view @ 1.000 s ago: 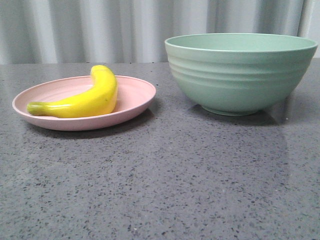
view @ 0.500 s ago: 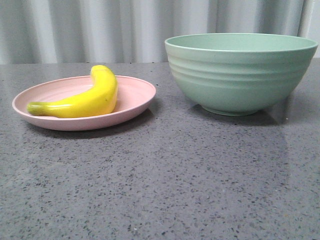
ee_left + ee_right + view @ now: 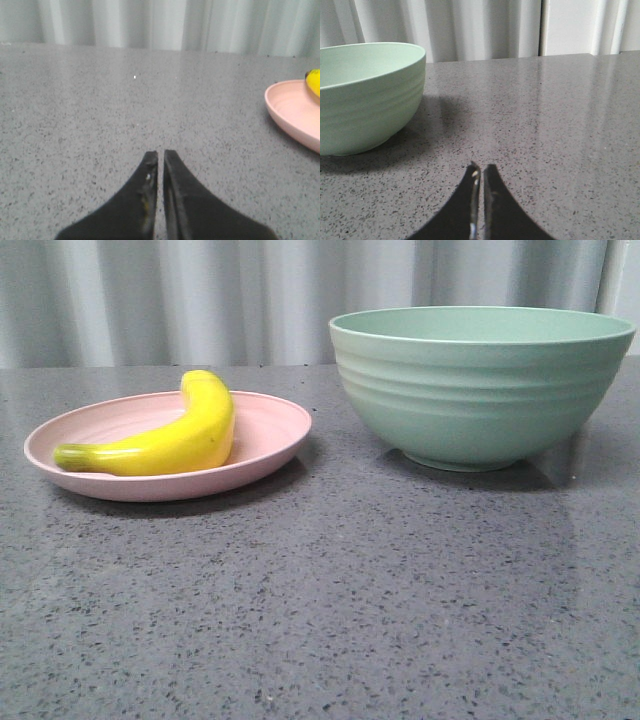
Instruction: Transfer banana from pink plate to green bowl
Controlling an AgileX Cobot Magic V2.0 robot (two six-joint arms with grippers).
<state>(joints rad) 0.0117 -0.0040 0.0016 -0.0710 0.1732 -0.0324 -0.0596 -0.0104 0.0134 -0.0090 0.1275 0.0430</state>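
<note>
The yellow banana (image 3: 170, 440) lies on the pink plate (image 3: 270, 430) at the left of the front view, its greenish stem end to the left. The green bowl (image 3: 480, 390) stands empty-looking to the right of the plate. Neither gripper shows in the front view. My left gripper (image 3: 161, 155) is shut and empty over bare tabletop, with the plate's edge (image 3: 290, 112) and the banana's tip (image 3: 314, 82) off to one side. My right gripper (image 3: 481, 167) is shut and empty over the tabletop, beside the bowl (image 3: 365, 95).
The grey speckled tabletop (image 3: 330, 590) runs from the front edge to a pale curtain (image 3: 200, 300) behind. A gap of bare table lies between plate and bowl.
</note>
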